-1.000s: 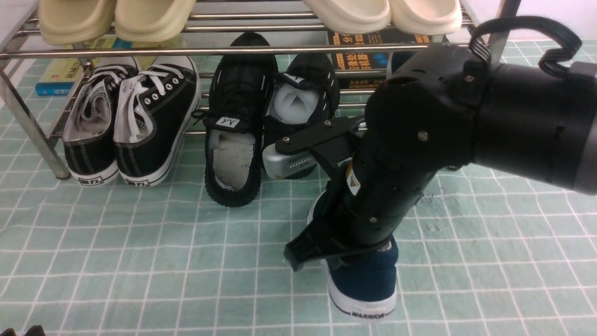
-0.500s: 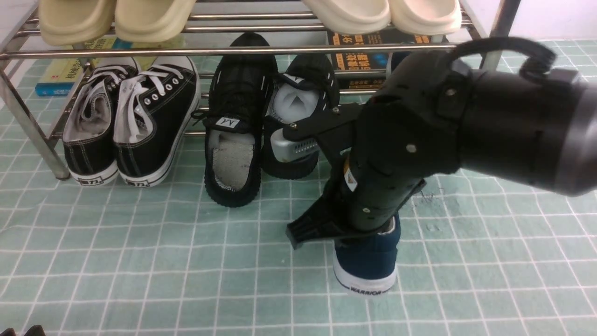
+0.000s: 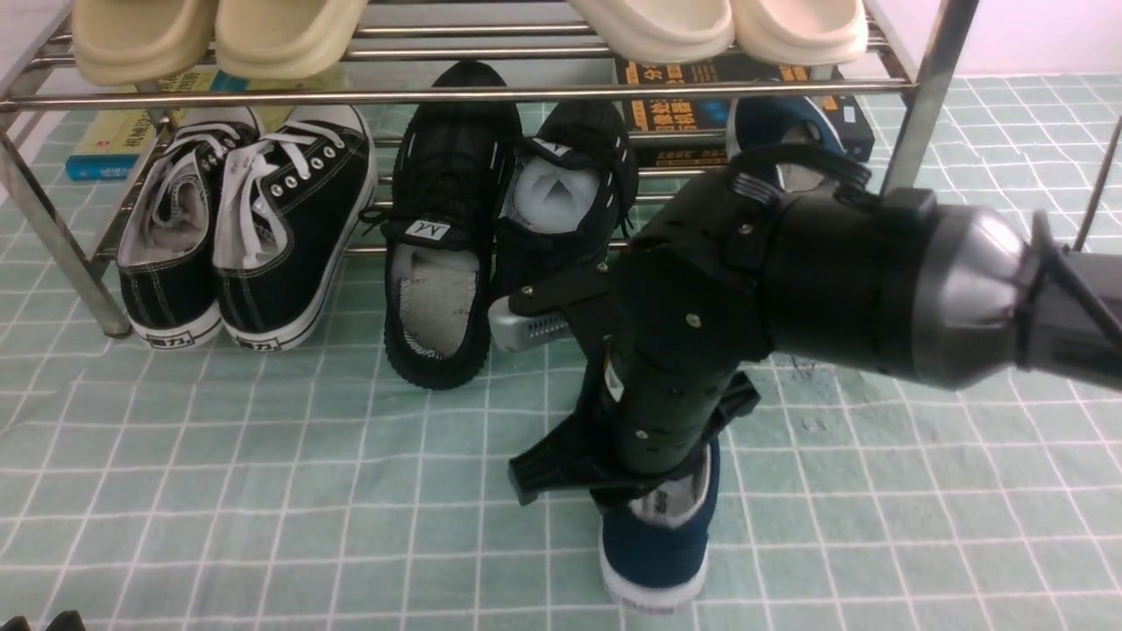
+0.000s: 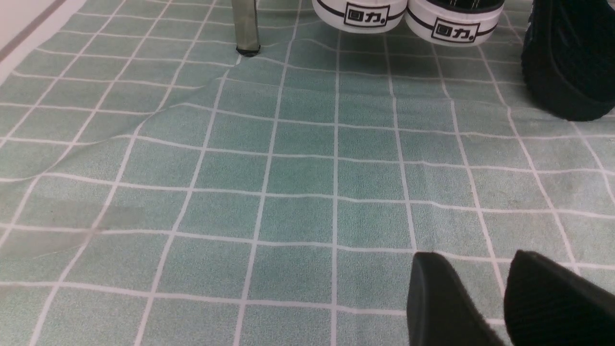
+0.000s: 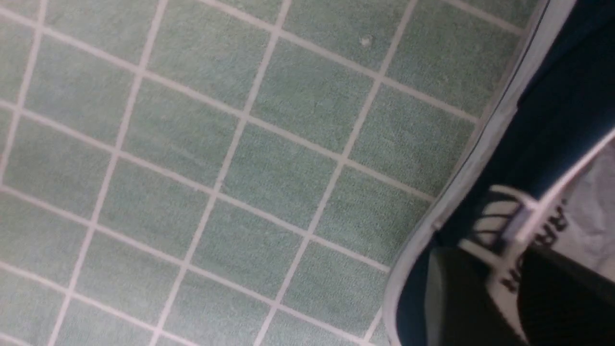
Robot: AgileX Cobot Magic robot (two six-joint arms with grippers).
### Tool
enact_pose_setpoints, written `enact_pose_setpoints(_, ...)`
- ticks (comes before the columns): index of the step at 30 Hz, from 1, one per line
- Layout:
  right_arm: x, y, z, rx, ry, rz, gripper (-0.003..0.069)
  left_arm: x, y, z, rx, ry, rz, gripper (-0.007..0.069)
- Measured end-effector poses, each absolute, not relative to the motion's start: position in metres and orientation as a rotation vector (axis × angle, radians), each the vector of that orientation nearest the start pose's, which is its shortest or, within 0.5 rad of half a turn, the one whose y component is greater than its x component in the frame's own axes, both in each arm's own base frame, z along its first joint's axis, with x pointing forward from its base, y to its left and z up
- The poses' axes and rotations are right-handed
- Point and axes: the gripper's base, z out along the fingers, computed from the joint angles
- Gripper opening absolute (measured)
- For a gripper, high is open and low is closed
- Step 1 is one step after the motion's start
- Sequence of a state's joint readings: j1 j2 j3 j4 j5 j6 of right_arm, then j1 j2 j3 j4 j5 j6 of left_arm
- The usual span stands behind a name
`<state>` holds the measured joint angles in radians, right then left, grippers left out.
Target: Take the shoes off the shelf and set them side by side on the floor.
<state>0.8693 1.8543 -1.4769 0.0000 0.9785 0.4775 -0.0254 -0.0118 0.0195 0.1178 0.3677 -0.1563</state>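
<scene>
My right gripper (image 5: 504,283) is shut on the heel collar of one navy slip-on shoe (image 3: 653,548), one finger inside and one outside. The shoe (image 5: 557,110) hangs low over the pale green gridded floor (image 3: 263,482) in front of the shelf; I cannot tell whether it touches. The big black right arm hides most of it. The other navy shoe (image 3: 771,123) sits on the lower tier of the chrome shelf (image 3: 438,94), far right, partly behind the arm. My left gripper (image 4: 475,262) is open and empty, low over the floor at front left.
On the lower tier stand black sneakers with white laces (image 3: 245,228) and all-black sneakers (image 3: 447,228), heels jutting onto the floor. Cream slippers (image 3: 219,31) fill the upper tier. Books (image 3: 114,131) lie behind. Chrome legs (image 3: 920,96) (image 4: 245,24) stand at the shelf's corners.
The right arm has swung left and down toward the camera with the navy shoe. The shoe's heel label can no longer be read. The second navy shoe on the shelf is now uncovered.
</scene>
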Motion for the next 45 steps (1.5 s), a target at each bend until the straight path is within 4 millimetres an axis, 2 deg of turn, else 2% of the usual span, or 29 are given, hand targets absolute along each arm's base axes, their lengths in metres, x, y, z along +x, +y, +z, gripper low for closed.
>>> enact_pose_setpoints(1, 0.251, 0.297, 0.249, -0.572, 2.832, 0.276, 0.0253, 0.053, 0.003, 0.174, -0.049, 1.856, -0.011, 0.0242)
enact_pose_setpoints(2, 0.250, 0.296, 0.262, -0.619, 2.817, 0.272, 0.0303, 0.053, 0.003, 0.174, -0.049, 1.856, -0.011, 0.0242)
enact_pose_setpoints(3, 0.250, 0.296, 0.266, -0.624, 2.809, 0.278, 0.0308, 0.053, 0.003, 0.174, -0.049, 1.856, -0.011, 0.0242)
enact_pose_setpoints(4, 0.251, 0.294, 0.279, -0.668, 2.783, 0.257, 0.0331, 0.053, 0.003, 0.174, -0.049, 1.856, -0.011, 0.0242)
enact_pose_setpoints(5, 0.251, 0.292, 0.290, -0.698, 2.767, 0.216, 0.0341, 0.053, 0.003, 0.174, -0.049, 1.856, -0.011, 0.0242)
enact_pose_setpoints(6, 0.252, 0.292, 0.292, -0.702, 2.757, 0.216, 0.0341, 0.053, 0.003, 0.174, -0.049, 1.856, -0.011, 0.0242)
enact_pose_setpoints(7, 0.254, 0.288, 0.306, -0.716, 2.741, 0.175, 0.0334, 0.053, 0.003, 0.174, -0.049, 1.856, -0.011, 0.0242)
enact_pose_setpoints(9, 0.259, 0.284, 0.318, -0.704, 2.721, 0.164, 0.0297, 0.053, 0.003, 0.174, -0.049, 1.856, -0.011, 0.0242)
enact_pose_setpoints(11, 0.270, 0.278, 0.333, -0.673, 2.692, 0.178, 0.0194, 0.053, 0.003, 0.174, -0.049, 1.856, -0.011, 0.0242)
enact_pose_setpoints(12, 0.271, 0.277, 0.334, -0.673, 2.689, 0.179, 0.0182, 0.053, 0.003, 0.174, -0.049, 1.856, -0.011, 0.0242)
enact_pose_setpoints(13, 0.278, 0.271, 0.341, -0.659, 2.667, 0.184, 0.0083, 0.053, 0.003, 0.174, -0.049, 1.856, -0.011, 0.0242)
enact_pose_setpoints(15, 0.292, 0.257, 0.349, -0.611, 2.653, 0.180, -0.0003, 0.053, 0.003, 0.174, -0.049, 1.856, -0.011, 0.0242)
enact_pose_setpoints(16, 0.293, 0.256, 0.349, -0.608, 2.653, 0.178, -0.0006, 0.053, 0.003, 0.174, -0.049, 1.856, -0.011, 0.0242)
enact_pose_setpoints(21, 0.323, 0.216, 0.350, -0.480, 2.674, 0.115, 0.0000, 0.053, 0.003, 0.174, -0.049, 1.856, -0.011, 0.0242)
enact_pose_setpoints(23, 0.332, 0.202, 0.351, -0.423, 2.678, 0.098, 0.0034, 0.053, 0.003, 0.174, -0.049, 1.856, -0.011, 0.0242)
enact_pose_setpoints(24, 0.332, 0.202, 0.351, -0.423, 2.678, 0.098, 0.0038, 0.053, 0.003, 0.174, -0.049, 1.856, -0.011, 0.0242)
enact_pose_setpoints(26, 0.342, 0.188, 0.351, -0.390, 2.667, 0.081, 0.0120, 0.053, 0.003, 0.174, -0.049, 1.856, -0.011, 0.0242)
enact_pose_setpoints(31, 0.357, 0.185, 0.340, -0.468, 2.619, 0.025, 0.0302, 0.053, 0.003, 0.174, -0.049, 1.856, -0.011, 0.0242)
enact_pose_setpoints(35, 0.368, 0.188, 0.322, -0.507, 2.633, -0.041, 0.0386, 0.053, 0.003, 0.174, -0.049, 1.856, -0.011, 0.0242)
enact_pose_setpoints(45, 0.397, 0.194, 0.285, -0.566, 2.563, -0.188, 0.0401, 0.053, 0.003, 0.174, -0.049, 1.856, -0.011, 0.0242)
